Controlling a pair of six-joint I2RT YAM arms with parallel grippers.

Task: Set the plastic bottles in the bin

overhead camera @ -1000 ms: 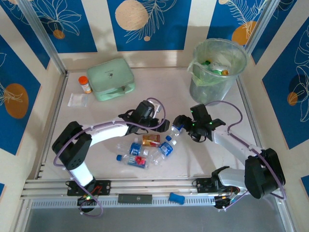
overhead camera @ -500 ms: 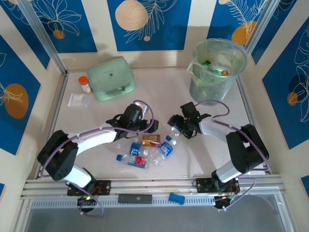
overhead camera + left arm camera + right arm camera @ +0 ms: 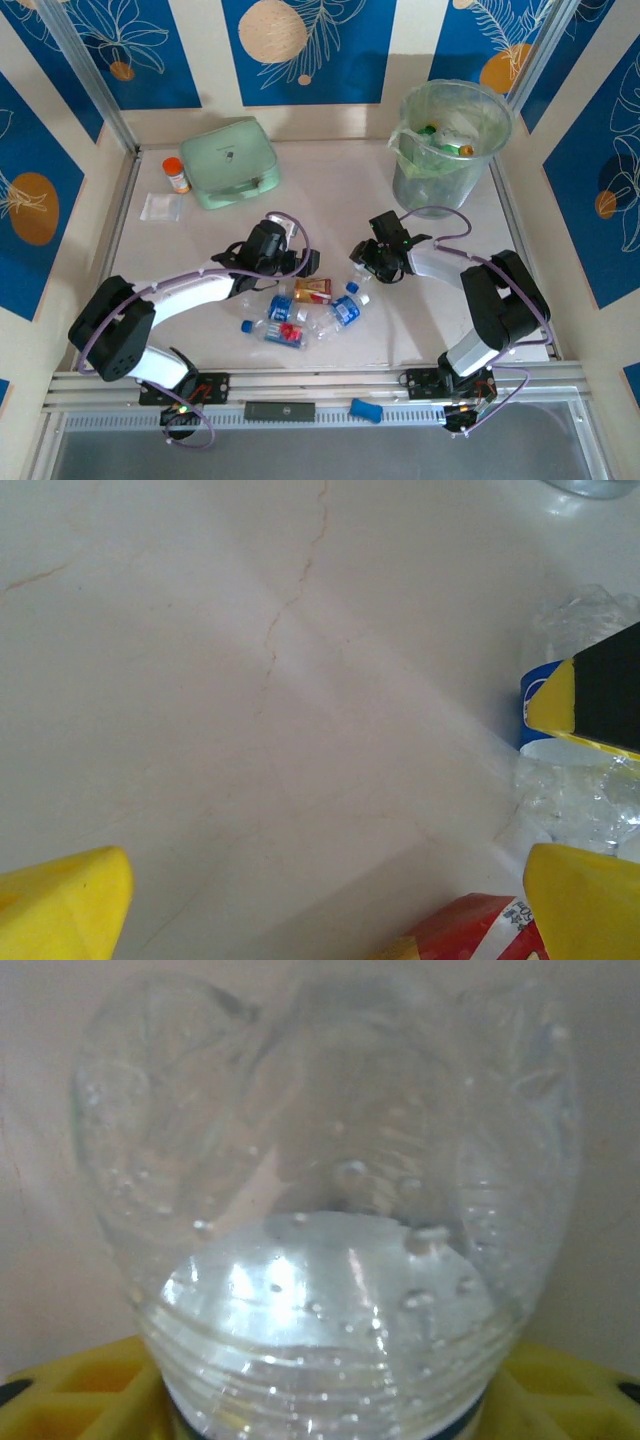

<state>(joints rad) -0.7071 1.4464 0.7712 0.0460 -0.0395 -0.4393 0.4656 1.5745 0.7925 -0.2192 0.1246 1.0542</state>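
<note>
Both arms have swung leftward, away from the bin (image 3: 450, 150).
Right end effector (image 3: 361, 262) clamps one clear ribbed bottle (image 3: 330, 1260) front-left of the bin; left end effector (image 3: 307, 263), spread open, hovers beside about five crinkled bottles (image 3: 300, 318).

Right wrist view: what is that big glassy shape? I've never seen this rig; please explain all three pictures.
Two robot arms are bolted at the near edge of the table. The top picture looks down on both; each wrist picture comes from a camera on one arm, looking past its yellow fingers. The glassy shape is a clear bottle, seen bottom-first, apparently clamped in the right gripper. The left gripper hangs open beside loose bottles on the table. The bin, holding some bottles, stands far right; a mint-green case and orange-capped jar sit far left.
</note>
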